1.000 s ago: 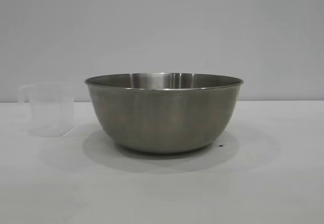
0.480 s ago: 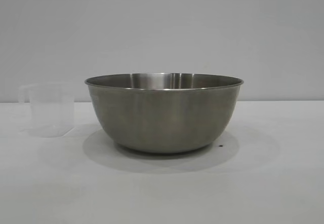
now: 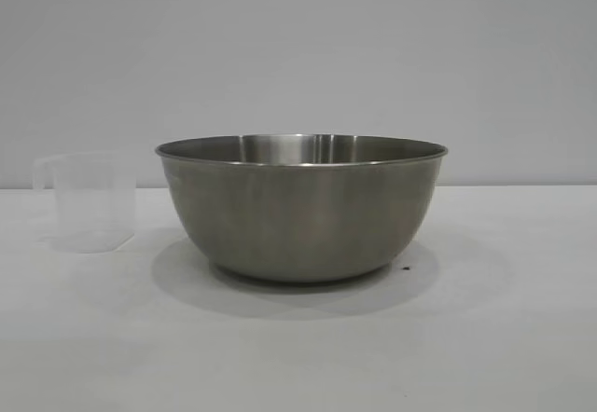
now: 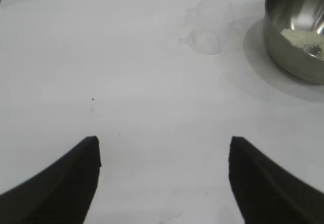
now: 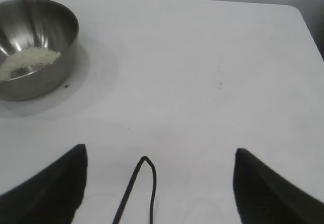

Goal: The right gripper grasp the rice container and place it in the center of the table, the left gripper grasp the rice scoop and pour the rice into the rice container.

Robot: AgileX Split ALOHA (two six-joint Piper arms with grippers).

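White table (image 3: pixel 522 337), everything set down: rice (image 5: pixel 30 59) in the bowl (image 3: pixel 303 207), cup (image 3: pixel 89 202) empty ahead of the left gripper (image 4: pixel 162 178). Both grippers, right (image 5: pixel 159 183) too, spread, empty; best just park.

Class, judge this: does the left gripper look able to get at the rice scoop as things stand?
Probably yes: the left gripper is open, and only bare table lies between it and the rice scoop.

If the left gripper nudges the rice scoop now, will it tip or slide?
Likely slides easily: the rice scoop looks like thin clear plastic and appears empty, the rice lying in the rice container. Its side handle may make it swivel. Standing upright, it could topple if pushed high.
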